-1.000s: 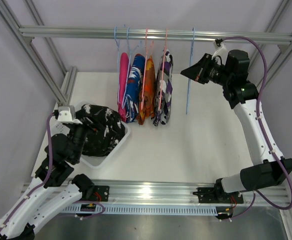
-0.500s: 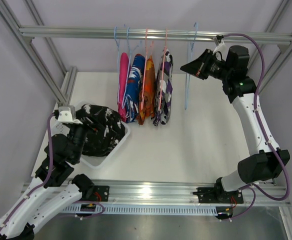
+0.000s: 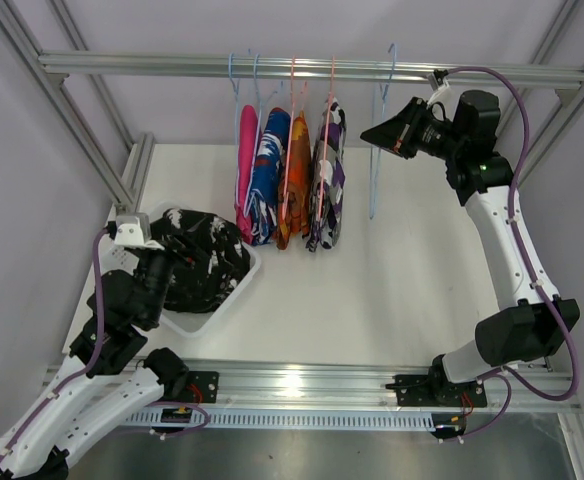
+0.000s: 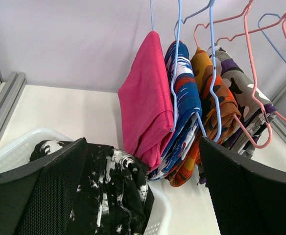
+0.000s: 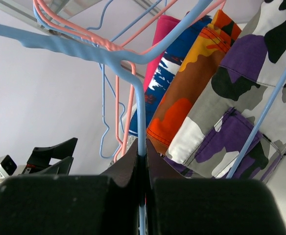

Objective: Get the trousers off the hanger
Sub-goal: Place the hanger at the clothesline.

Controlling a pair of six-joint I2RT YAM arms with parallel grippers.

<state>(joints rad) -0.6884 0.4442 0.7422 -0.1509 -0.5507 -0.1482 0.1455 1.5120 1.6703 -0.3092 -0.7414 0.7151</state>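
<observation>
Four folded trousers hang on hangers from the rail (image 3: 172, 65): pink (image 3: 245, 160), blue-white-red patterned (image 3: 268, 170), orange (image 3: 298, 175) and purple-white patterned (image 3: 329, 180). The black trousers with white specks (image 3: 207, 255) lie in the white basket (image 3: 227, 305). My right gripper (image 3: 377, 137) is shut on the wire of an empty blue hanger (image 3: 373, 190), held up at the rail to the right of the purple pair. Over the basket my left gripper (image 4: 142, 147) stands open with nothing between its fingers; it faces the pink trousers (image 4: 145, 98).
The aluminium frame has slanted posts at the left (image 3: 62, 110) and right (image 3: 562, 110). A metal base rail (image 3: 302, 385) runs along the table's near edge. White tabletop (image 3: 392, 290) lies below the hanging clothes.
My right gripper has lifted the empty blue hanger a little, so its hook now stands higher at the rail. The left arm has barely moved.
</observation>
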